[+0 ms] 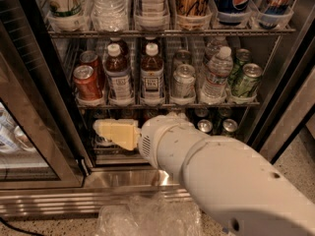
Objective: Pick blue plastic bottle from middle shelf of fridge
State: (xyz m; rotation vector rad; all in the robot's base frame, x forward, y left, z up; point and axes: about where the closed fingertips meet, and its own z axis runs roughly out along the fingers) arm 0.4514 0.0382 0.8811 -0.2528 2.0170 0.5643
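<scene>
Below the front edge of the middle shelf (192, 103), the gripper (106, 129) points toward the left wall of the fridge (123, 178), level with the bottom rack. I cannot tell how far it is open, and it touches no bottle.

1. Target: the blue plastic bottle (152, 76) stands upright at the shelf's front edge, left of centre, above the arm's wrist (162, 141).
2. Neighbours: the twin bottle (118, 75) stands just beside it on the left, with a red can (87, 82) beyond. A silver can (183, 81) stands just to the right.
3. Clearance: the upper rack (167, 33) runs close above the white cap. The glass door (29, 132) stands open at the left, leaving the shelf front free.
</scene>
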